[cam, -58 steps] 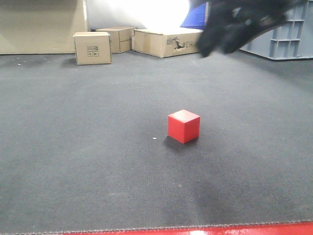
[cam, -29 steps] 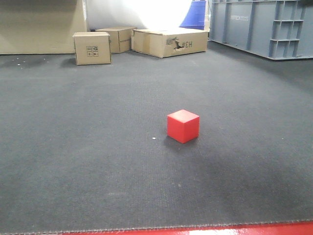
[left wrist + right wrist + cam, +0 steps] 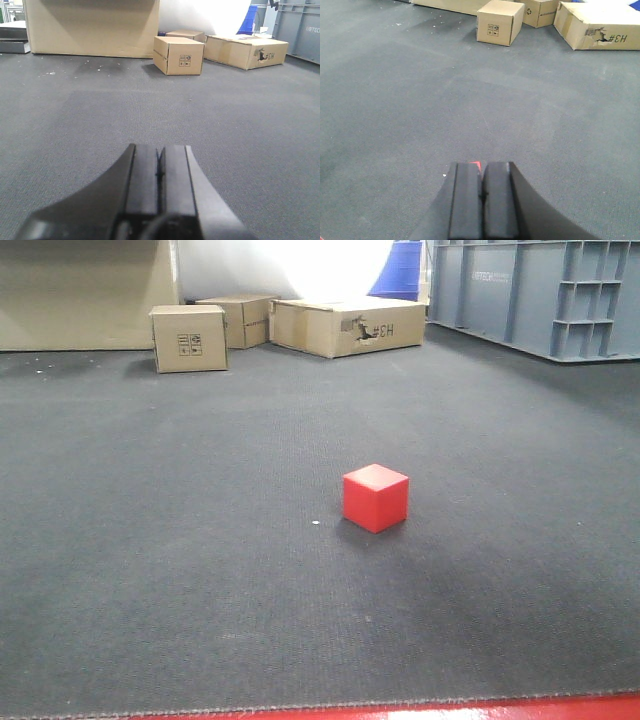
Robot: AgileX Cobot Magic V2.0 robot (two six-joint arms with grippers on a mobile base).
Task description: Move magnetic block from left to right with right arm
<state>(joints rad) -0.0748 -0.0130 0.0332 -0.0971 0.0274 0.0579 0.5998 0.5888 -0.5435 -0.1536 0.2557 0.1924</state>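
Note:
The magnetic block (image 3: 375,497), a small bright-red cube, rests alone on the dark grey carpet near the middle of the front view, and no arm shows in that view. In the right wrist view my right gripper (image 3: 481,166) is shut with nothing between its pads. Only a red sliver of the block (image 3: 477,163) peeks out past the fingertips, the rest being hidden behind them. In the left wrist view my left gripper (image 3: 159,149) is shut and empty above bare carpet.
Three brown cardboard boxes stand at the back: a small one (image 3: 188,337), one behind it (image 3: 240,319) and a long torn one (image 3: 347,326). A large grey plastic crate (image 3: 545,295) fills the back right. A red strip (image 3: 420,710) edges the carpet's front.
The dark blurred arm that crossed the upper right of the front view a second ago has left that view. The red block has stayed in place.

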